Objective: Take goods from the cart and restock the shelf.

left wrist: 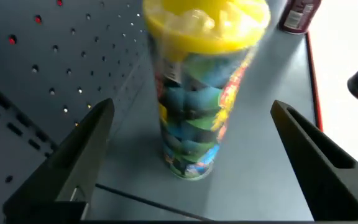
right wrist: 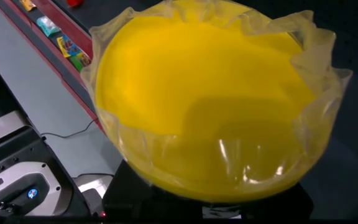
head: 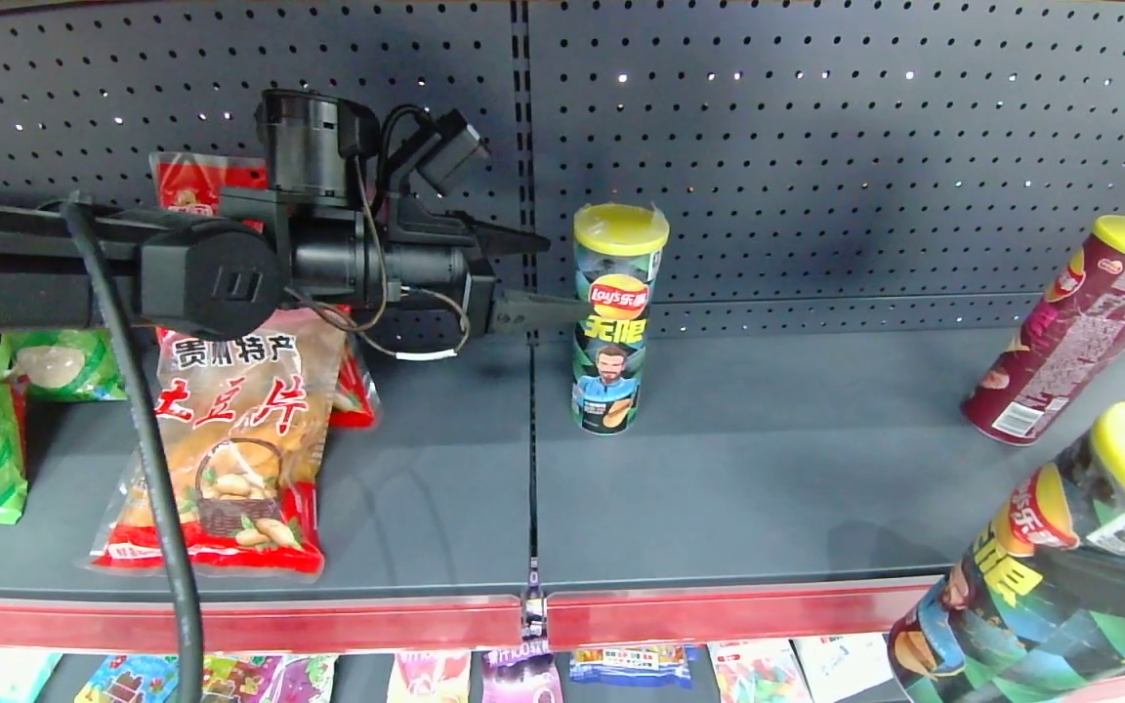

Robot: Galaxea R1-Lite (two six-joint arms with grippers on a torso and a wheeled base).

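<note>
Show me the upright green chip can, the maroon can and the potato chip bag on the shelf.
upright green chip can (head: 614,322), head view, middle of its label.
maroon can (head: 1070,332), head view, middle of its side.
potato chip bag (head: 240,439), head view, printed front.

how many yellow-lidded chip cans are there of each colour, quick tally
green chip cans: 2 (upright green can on the shelf, tilted green can at the near right)
maroon chip cans: 1 (maroon can, leaning at the right of the shelf)
total: 3
</note>
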